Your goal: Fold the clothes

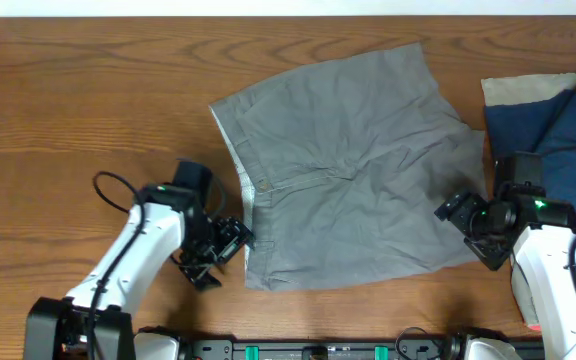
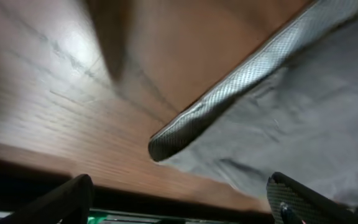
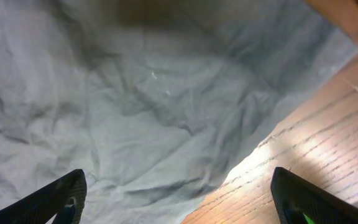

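The grey shorts (image 1: 348,170) lie spread and wrinkled on the wooden table (image 1: 68,90), waistband toward the left. My left gripper (image 1: 223,248) hovers open just off the waistband's near corner. In the left wrist view that waistband corner (image 2: 166,142) sits above the open left gripper (image 2: 179,208), with bare wood between the fingers. My right gripper (image 1: 460,213) stands open over the near right hem of the shorts. In the right wrist view the grey cloth (image 3: 135,99) and its edge lie under the wide-open right gripper (image 3: 182,202), and nothing is pinched.
A navy blue garment (image 1: 558,130) lies on a beige cloth (image 1: 513,92) at the right edge, close behind the right arm. The table's near edge with a black rail (image 1: 318,350) runs just below both arms.
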You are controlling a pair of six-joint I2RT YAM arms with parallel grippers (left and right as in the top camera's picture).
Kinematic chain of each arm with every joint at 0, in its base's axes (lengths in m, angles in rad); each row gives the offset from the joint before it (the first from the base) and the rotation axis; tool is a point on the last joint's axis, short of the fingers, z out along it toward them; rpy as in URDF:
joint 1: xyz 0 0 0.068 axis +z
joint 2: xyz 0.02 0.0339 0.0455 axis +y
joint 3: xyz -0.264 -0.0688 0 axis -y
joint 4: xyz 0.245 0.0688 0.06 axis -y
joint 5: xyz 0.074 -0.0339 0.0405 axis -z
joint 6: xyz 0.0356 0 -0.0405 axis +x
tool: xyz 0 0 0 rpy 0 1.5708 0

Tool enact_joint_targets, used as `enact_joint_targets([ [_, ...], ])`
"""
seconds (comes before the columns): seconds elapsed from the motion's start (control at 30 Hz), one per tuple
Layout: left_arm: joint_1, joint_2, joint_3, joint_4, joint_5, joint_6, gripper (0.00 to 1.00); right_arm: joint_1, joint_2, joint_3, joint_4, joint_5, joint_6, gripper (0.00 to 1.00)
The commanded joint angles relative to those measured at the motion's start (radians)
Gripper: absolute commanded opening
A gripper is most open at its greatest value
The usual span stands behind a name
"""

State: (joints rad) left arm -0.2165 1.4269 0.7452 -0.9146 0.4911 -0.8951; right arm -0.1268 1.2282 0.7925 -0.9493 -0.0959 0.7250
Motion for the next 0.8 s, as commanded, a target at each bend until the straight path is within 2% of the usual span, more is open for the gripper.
enact_joint_targets([
  [0.0, -0.058, 0.000, -0.031, 0.026, -0.005, -0.201, 0.90, -0.006, 0.000, -0.010, -0.001, 0.013, 0.056, 0.93],
  [0.33, -0.218, 0.000, -0.042, 0.074, -0.145, -0.514, 0.91, -0.006, 0.000, -0.010, -0.036, 0.017, 0.090, 0.93],
  [0.47, -0.258, 0.002, -0.042, 0.128, -0.148, -0.559, 0.89, -0.006, 0.000, -0.010, -0.038, 0.017, 0.094, 0.94],
  [0.57, -0.279, 0.007, -0.043, 0.135, -0.197, -0.597, 0.84, -0.006, 0.000, -0.010, -0.038, 0.017, 0.094, 0.94],
  [0.77, -0.285, 0.008, -0.067, 0.138, -0.210, -0.663, 0.84, -0.006, 0.000, -0.010, -0.039, 0.016, 0.093, 0.95],
])
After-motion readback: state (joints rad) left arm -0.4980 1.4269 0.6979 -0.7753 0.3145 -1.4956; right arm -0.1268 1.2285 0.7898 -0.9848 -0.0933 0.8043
